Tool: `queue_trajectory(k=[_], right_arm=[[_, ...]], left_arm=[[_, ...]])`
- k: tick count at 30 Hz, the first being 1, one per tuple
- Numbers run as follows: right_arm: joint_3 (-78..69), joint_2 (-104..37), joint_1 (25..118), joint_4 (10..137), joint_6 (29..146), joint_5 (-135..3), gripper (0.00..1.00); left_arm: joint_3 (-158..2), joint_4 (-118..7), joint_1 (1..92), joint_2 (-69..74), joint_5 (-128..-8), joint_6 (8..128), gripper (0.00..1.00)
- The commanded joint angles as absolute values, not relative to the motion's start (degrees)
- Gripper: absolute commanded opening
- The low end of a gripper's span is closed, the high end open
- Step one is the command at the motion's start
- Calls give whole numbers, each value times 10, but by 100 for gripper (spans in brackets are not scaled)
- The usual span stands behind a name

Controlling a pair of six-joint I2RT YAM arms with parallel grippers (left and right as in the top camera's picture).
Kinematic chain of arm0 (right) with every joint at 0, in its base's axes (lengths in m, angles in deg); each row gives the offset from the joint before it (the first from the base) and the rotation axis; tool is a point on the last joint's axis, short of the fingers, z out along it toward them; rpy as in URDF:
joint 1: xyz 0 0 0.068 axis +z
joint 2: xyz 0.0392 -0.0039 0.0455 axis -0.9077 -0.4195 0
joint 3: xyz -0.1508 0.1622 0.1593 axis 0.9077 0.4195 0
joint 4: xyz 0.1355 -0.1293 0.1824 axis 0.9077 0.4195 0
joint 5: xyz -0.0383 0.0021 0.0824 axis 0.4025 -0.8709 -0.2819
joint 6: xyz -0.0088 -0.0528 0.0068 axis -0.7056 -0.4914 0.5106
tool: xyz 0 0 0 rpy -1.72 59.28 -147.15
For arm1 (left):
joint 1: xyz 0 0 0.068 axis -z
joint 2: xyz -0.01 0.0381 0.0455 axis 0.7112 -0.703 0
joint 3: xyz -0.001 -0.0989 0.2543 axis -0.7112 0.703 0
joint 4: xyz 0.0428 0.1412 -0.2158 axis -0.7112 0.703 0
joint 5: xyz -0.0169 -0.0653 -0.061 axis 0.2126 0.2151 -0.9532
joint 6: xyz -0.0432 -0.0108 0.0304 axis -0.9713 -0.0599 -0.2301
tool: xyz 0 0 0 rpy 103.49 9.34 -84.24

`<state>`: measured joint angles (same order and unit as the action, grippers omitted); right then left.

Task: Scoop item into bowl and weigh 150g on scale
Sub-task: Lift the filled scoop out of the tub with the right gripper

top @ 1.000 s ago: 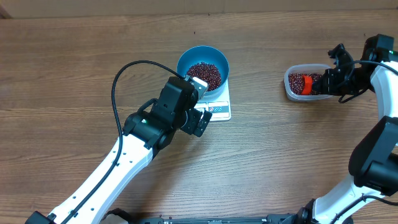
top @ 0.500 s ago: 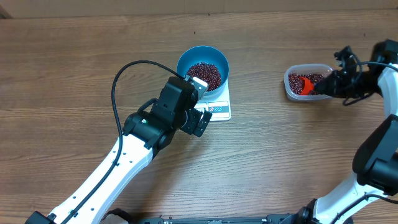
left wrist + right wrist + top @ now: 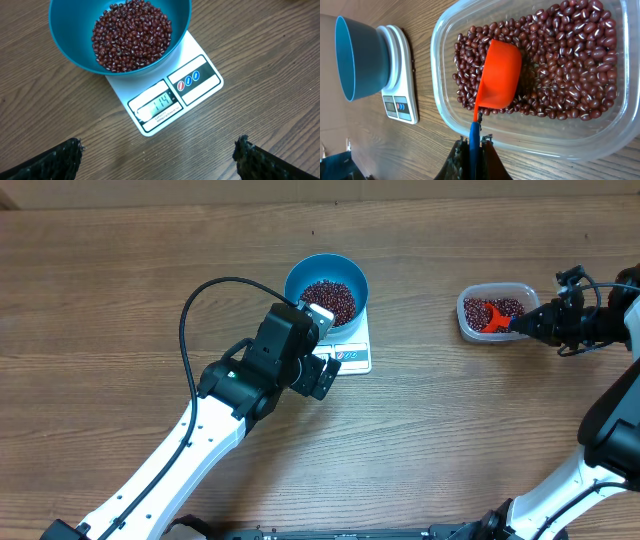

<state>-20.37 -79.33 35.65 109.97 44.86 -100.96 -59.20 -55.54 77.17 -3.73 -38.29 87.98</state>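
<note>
On flat white digital scale (image 3: 192, 80): round bright blue bowl (image 3: 70, 42) of small dark-red beans (image 3: 131, 34). Near scale, left claw (image 3: 160, 159) wide and empty. Well apart from scale, right claw (image 3: 474, 147) pinched on orange plastic scoop (image 3: 500, 75) in clear plastic tub (image 3: 445, 65).

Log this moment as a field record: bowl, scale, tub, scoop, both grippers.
bowl: blue bowl on the scale, holding dark red beans
scale display: reads 114
tub: clear plastic tub, right of the scale, partly filled with beans
scoop: orange scoop, down in the tub's beans
left gripper: open, empty, hovering by the scale
right gripper: shut on the scoop's handle
</note>
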Motion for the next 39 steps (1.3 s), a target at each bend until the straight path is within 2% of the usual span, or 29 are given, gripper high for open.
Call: queue_trajectory(k=[1,23,28,39], right_arm=[[-203,-815,362,1095,443,-1031,4],[-203,-821,301,1091,428,-1110,4],[-203,-821,291,1114,386,-1145,4],[-203,-821,265,1141,383,-1190,4]], left_arm=[[-590,-555,770,-41,-386,887,99],[-590,-555,770,-41,-386,887,100],[-590,-555,770,-41,-386,887,100],[-590,-555,770,-41,-386,887,100]])
